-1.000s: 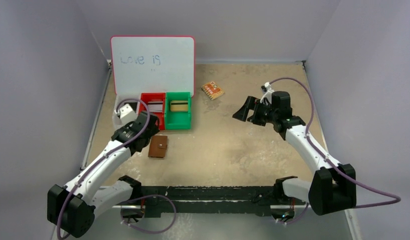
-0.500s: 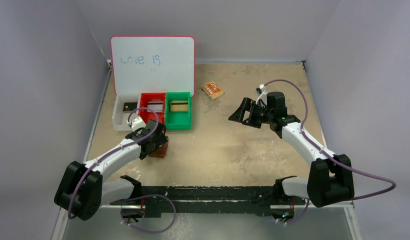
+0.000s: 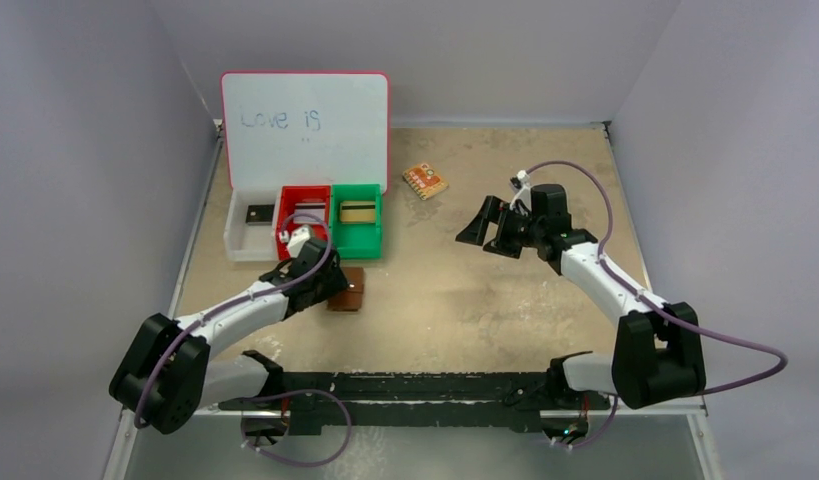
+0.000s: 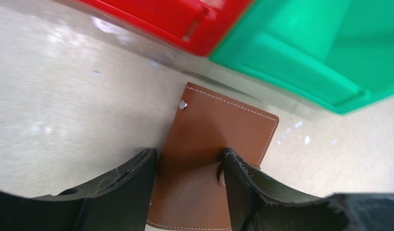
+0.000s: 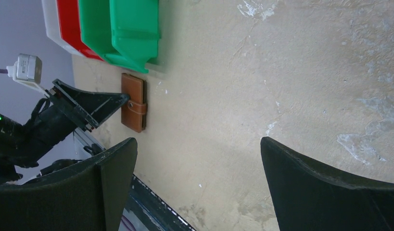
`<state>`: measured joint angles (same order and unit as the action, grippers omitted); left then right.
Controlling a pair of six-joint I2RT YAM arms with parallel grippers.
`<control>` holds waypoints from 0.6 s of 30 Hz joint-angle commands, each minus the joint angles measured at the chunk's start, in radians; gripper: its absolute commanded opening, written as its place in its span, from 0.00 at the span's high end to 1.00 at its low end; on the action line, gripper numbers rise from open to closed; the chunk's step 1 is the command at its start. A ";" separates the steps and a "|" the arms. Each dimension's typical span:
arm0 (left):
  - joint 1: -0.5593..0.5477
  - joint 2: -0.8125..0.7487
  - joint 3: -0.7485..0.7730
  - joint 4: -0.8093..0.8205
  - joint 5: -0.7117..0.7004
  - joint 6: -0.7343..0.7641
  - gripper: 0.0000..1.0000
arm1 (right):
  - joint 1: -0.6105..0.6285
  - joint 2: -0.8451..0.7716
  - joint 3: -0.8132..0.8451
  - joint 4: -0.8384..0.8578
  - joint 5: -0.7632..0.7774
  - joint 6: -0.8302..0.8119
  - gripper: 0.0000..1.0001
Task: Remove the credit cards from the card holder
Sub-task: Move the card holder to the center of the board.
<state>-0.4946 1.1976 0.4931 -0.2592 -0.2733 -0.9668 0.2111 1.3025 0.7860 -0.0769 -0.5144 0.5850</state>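
- The card holder [image 3: 349, 293] lies closed and flat on the table [image 3: 465, 300], just in front of the green bin [image 3: 357, 246], with its snap strap across one edge.
- The left gripper [image 4: 189, 156] is down on it. Its fingers stand part-way apart, one at the card holder's edge and the other over the leather face, with the strap under the right-hand one. I cannot tell whether they actually pinch anything.
- The right gripper [image 3: 482, 228] hangs in the air over the right half of the table, well apart from the card holder, fingers spread wide around nothing.
- A dark card [image 3: 257, 213] sits in the white bin [image 3: 247, 246], a silvery-grey card [image 3: 309, 209] in the red bin [image 3: 305, 188], and a gold-olive card [image 3: 357, 211] in the green one.
- The three bins stand side by side in front of a whiteboard [image 3: 305, 150] with "Love is" written on it.
- An orange spiral notebook lies near the whiteboard's lower right corner.
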 commanded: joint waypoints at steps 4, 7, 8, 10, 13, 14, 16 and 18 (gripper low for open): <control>-0.140 0.022 -0.054 0.135 0.107 -0.029 0.51 | 0.005 0.012 0.030 0.003 0.008 0.014 0.00; -0.218 0.044 -0.054 0.220 0.101 -0.104 0.51 | 0.005 0.016 0.025 0.004 0.010 0.015 0.00; -0.241 0.049 -0.055 0.254 0.098 -0.134 0.51 | 0.006 0.018 0.022 0.005 0.011 0.017 0.00; -0.301 0.059 -0.051 0.317 0.077 -0.184 0.51 | 0.014 0.024 0.014 0.002 0.026 0.018 0.00; -0.381 0.102 -0.005 0.333 0.040 -0.195 0.51 | 0.042 0.036 0.009 -0.014 0.049 0.011 0.03; -0.392 0.118 0.016 0.316 0.024 -0.189 0.50 | 0.054 0.038 0.006 -0.018 0.061 0.012 0.06; -0.401 0.131 0.042 0.278 -0.013 -0.179 0.48 | 0.086 0.037 0.000 -0.015 0.084 0.014 0.12; -0.402 0.110 0.042 0.246 -0.059 -0.181 0.46 | 0.128 0.041 -0.001 -0.005 0.097 0.008 0.22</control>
<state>-0.8917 1.3205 0.4969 0.0082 -0.2337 -1.1202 0.2756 1.3437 0.7849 -0.0795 -0.4576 0.5957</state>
